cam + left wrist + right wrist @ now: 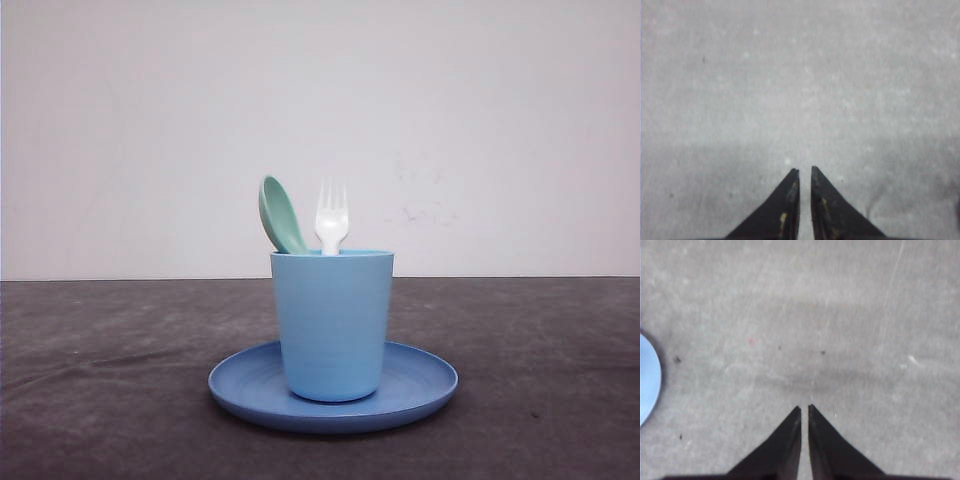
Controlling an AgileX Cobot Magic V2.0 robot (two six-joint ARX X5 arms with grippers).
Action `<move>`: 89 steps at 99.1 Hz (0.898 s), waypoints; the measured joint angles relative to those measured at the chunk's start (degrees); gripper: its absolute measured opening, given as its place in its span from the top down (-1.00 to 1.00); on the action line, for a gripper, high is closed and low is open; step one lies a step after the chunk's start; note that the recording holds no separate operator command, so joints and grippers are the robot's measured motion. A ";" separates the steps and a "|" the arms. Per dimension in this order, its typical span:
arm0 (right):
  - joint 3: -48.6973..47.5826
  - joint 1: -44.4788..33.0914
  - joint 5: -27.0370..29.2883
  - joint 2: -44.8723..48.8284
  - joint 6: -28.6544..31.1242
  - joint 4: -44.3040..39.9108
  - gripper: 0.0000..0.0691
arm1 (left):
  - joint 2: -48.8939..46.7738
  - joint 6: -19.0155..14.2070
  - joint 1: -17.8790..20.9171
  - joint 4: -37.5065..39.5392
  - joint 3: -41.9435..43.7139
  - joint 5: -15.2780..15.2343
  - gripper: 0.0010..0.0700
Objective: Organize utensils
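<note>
1. The white fork (331, 218) and the green spoon (281, 214) stand up tall in the blue cup (332, 325). The cup sits on the blue plate (250, 388) on the desk (100, 380).
2. The left tool (804, 172) is pinched together, holding nothing.
3. The right tool (804, 410) is too. The plate edge shows near it, so I think the right arm is closer.
4. The job looks done.

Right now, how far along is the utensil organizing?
Looks done: the fork and spoon stand in the cup on the plate. Nothing in hand: left tool and right tool are shut, empty, over bare table. Nothing visibly left.
</note>
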 joint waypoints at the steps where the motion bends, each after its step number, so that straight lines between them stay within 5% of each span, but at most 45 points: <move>1: 0.00 0.00 0.00 0.00 0.00 -0.02 0.94 | 0.00 0.00 0.00 0.02 0.00 0.00 0.99; 58: 0.00 0.00 0.00 0.00 0.02 1.40 0.96 | -0.55 0.42 -0.02 -0.04 -0.02 -1.51 0.99; 66: 0.00 0.00 0.00 0.00 0.00 1.42 0.96 | -3.13 0.90 0.31 0.02 -0.72 -4.59 0.99; 89: 0.00 0.00 0.00 0.00 0.02 1.60 0.96 | -17.09 1.51 3.15 5.90 -12.33 -4.98 0.99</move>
